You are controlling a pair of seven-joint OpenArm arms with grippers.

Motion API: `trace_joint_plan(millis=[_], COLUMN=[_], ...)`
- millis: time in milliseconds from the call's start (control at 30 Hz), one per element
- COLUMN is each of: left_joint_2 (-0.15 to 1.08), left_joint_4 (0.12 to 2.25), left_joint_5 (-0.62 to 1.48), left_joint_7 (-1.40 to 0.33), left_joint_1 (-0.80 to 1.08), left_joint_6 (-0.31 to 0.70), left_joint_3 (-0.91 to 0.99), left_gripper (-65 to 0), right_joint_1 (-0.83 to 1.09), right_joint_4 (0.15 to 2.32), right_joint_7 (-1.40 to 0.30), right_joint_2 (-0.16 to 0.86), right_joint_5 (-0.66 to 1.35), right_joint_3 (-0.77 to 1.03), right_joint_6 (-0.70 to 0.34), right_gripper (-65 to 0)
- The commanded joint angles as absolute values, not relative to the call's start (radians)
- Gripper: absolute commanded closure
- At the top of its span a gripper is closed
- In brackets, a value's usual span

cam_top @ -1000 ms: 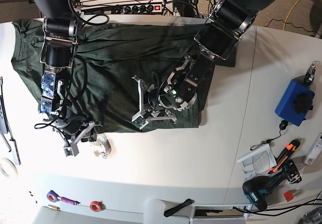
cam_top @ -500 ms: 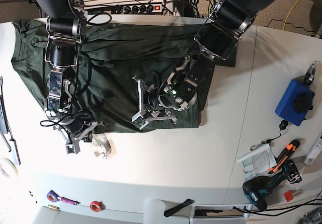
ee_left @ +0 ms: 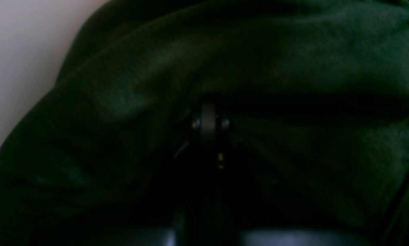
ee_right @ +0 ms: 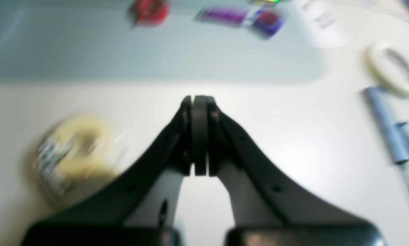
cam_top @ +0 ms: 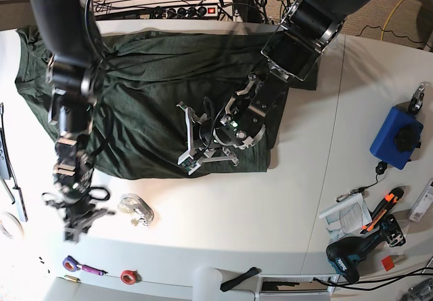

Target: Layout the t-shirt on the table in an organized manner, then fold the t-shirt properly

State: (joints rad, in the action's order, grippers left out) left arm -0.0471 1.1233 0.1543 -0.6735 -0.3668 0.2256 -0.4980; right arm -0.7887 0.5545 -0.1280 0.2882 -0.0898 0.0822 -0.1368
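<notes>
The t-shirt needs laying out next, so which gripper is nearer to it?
Left. The left gripper hovers over the t-shirt near its front hem; the right gripper hangs over bare table, in front of the shirt's edge.

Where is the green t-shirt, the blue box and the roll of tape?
t-shirt (cam_top: 155, 78), base view, middle of the spread fabric.
blue box (cam_top: 394, 139), base view, its top face.
roll of tape (ee_right: 73, 153), right wrist view, its blurred ring.

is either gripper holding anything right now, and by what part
The right gripper is shut on nothing, over bare table. The left gripper is shut over the t-shirt, near its front hem, but whether it pinches fabric cannot be told.
</notes>
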Motion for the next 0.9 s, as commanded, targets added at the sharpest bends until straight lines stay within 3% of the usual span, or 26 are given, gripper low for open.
trace_joint_plan(millis=[0,200,400,567,700,733,800,833,867], left_joint_2=[-0.036,-0.035,-0.033,-0.033,-0.033,-0.032,-0.033,-0.032,-0.03], left_joint_4=[1.102,1.123,1.3,1.456,1.529,1.537,1.538,1.538,1.538], left_joint_5=[0.108,0.109,0.169,0.249,0.247,0.247,0.234,0.22,0.207], left_joint_7=[-0.777,-0.773,-0.77,-0.845,-0.856,-0.859,-0.865,-0.873,-0.887], left_joint_1=[-0.363,-0.361,-0.357,-0.357,-0.358,-0.358,-0.358,-0.357,-0.357], left_joint_6=[0.223,0.225,0.237,0.331,0.369,0.368,0.368,0.367,0.363], left_joint_3=[-0.5,-0.5,-0.5,-0.5,-0.5,-0.5,-0.499,-0.499,-0.499], left_gripper=[0.0,0.0,0.0,0.0,0.0,-1.0,-11.1,-15.9,-19.5], right_joint_1=[-0.841,-0.849,-0.763,-0.649,-0.571,-0.556,-0.53,-0.517,-0.503], right_joint_4=[0.567,0.57,0.57,0.57,0.57,0.57,0.57,0.57,0.57], right_joint_7=[-0.102,-0.175,-0.187,-0.189,-0.18,-0.179,-0.178,-0.186,-0.191], right_joint_2=[0.316,0.397,0.486,0.562,0.609,0.619,0.635,0.641,0.646], right_joint_5=[-0.087,-0.045,0.038,0.038,0.037,0.036,0.036,0.037,0.037], right_joint_3=[0.084,0.085,0.087,0.087,0.087,0.087,0.087,0.087,0.087], right_joint_6=[-0.129,-0.133,-0.159,-0.251,-0.253,-0.253,-0.258,-0.268,-0.278], right_gripper=[0.0,0.0,0.0,0.0,0.0,0.0,0.0,-2.0,-8.5])
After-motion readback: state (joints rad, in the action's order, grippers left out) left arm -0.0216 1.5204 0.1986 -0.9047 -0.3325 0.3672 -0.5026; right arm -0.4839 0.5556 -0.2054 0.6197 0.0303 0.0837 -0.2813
